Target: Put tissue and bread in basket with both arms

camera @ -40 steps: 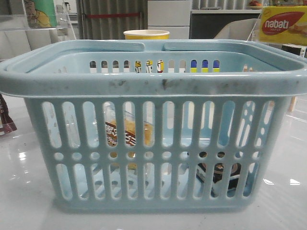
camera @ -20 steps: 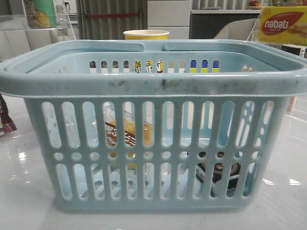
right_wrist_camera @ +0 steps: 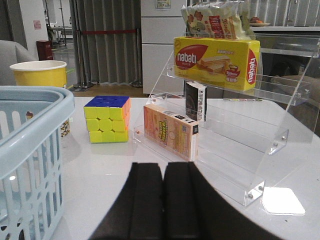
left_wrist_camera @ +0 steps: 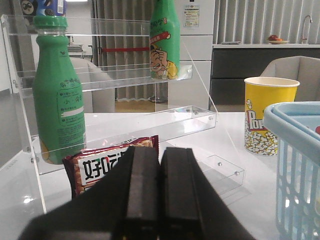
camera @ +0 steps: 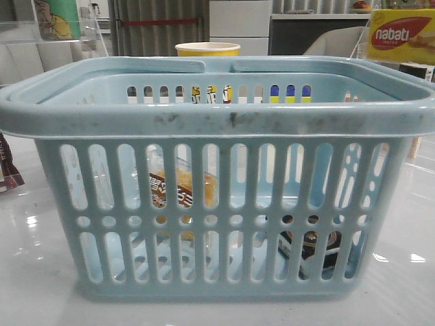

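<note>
You're looking at a mock shop set up in an office-like room: clear acrylic tiered display shelves (right_wrist_camera: 260, 145) hold a yellow nabati wafer box (right_wrist_camera: 216, 57), green plastic drink bottles (left_wrist_camera: 57, 105) and snack packets.

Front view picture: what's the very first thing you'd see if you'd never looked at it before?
The big pale blue basket fills nearly the whole front view, sitting on the shiny white table. Through its slots you can spot the bread on the left inside and the dark tissue low on the right. Behind it peeks a yellow popcorn cup, and a yellow nabati box sits up at the far right.
</note>
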You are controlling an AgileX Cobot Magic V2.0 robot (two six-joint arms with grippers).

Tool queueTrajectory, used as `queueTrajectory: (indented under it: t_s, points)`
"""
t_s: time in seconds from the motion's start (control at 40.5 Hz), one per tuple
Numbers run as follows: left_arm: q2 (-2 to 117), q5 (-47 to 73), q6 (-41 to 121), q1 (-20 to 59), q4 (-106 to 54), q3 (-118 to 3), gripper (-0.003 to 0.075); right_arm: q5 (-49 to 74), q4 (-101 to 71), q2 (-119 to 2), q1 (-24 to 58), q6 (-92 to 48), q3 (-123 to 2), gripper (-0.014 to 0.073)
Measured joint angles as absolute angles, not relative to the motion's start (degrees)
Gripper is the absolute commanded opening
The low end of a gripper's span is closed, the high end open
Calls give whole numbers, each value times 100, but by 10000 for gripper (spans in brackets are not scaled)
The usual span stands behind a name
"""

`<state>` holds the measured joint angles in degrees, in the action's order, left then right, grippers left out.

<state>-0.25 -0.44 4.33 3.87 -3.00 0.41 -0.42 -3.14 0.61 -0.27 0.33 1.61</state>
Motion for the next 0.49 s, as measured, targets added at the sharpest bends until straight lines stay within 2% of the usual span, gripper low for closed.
queueTrajectory:
  t_s: [0.494]
  points:
    - [-25, -44, 433, 387, -300, 41, 93, -51, -305, 61, 7, 42, 161, 58]
